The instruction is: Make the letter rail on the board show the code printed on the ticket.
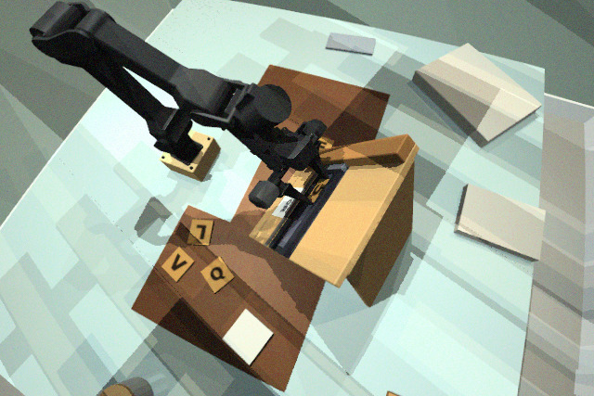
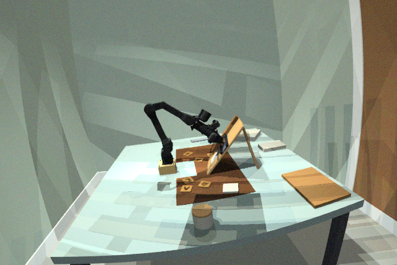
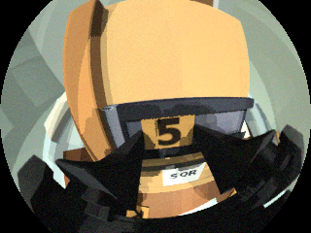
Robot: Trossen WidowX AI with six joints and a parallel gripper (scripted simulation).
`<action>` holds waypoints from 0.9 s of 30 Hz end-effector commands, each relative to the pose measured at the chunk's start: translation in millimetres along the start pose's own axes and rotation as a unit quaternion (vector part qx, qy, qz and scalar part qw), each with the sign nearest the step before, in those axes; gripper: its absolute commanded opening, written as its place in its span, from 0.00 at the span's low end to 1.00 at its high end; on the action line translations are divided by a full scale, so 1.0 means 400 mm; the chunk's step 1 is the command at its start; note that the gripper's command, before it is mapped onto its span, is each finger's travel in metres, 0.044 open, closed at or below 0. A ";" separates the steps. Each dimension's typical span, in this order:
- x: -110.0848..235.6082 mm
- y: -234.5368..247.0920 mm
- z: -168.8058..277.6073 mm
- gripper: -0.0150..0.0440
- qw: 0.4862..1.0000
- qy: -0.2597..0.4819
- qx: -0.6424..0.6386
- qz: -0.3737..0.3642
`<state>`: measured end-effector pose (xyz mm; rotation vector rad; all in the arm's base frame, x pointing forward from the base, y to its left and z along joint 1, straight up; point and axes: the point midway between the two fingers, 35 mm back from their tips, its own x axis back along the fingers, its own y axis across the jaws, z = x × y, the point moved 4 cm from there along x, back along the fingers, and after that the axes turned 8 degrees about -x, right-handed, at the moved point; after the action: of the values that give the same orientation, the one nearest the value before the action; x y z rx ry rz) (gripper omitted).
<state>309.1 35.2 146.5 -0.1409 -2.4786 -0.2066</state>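
My gripper (image 1: 318, 188) (image 2: 221, 142) (image 3: 168, 131) is shut on the 5 tile (image 3: 168, 138), which stands upright and readable in the dark rail (image 1: 296, 233) (image 3: 180, 105), around mid-length. Rail shows on both sides of the tile; the left end in the wrist view has a wall. The ticket (image 1: 284, 207) (image 3: 183, 175) below the rail reads 5QR. The Q tile (image 1: 217, 274) (image 2: 204, 184) lies on the brown mat (image 1: 268, 363) (image 2: 189, 200) beside the V tile (image 1: 177, 263) (image 2: 185, 188) and one like an upturned L (image 1: 200, 232). The R tile is not clearly readable.
The tilted board (image 1: 364, 195) (image 2: 235, 128) has a raised side ledge (image 1: 369, 152) and a rear leg (image 2: 250, 148). A partly hidden tile (image 1: 324, 144) lies beside it. A white square (image 1: 248, 336) (image 2: 230, 187) lies on the mat. A round jar (image 2: 202, 217) stands near the counter edge.
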 end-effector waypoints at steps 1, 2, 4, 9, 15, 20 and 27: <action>0.000 0.008 0.001 0.25 1.000 0.000 -0.002 0.001; 0.000 0.009 0.001 0.25 1.000 0.000 -0.002 0.001; 0.000 0.012 0.001 0.25 1.000 0.000 -0.002 0.001; 0.000 0.019 0.002 0.25 1.000 0.000 -0.002 0.001; 0.000 0.027 0.003 0.25 1.000 0.000 -0.002 0.000; 0.000 0.026 0.003 0.30 1.000 0.000 0.000 -0.001; 0.000 0.026 0.003 0.61 1.000 0.000 0.000 -0.001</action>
<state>309.8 45.9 146.7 -0.1400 -2.4785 -0.2078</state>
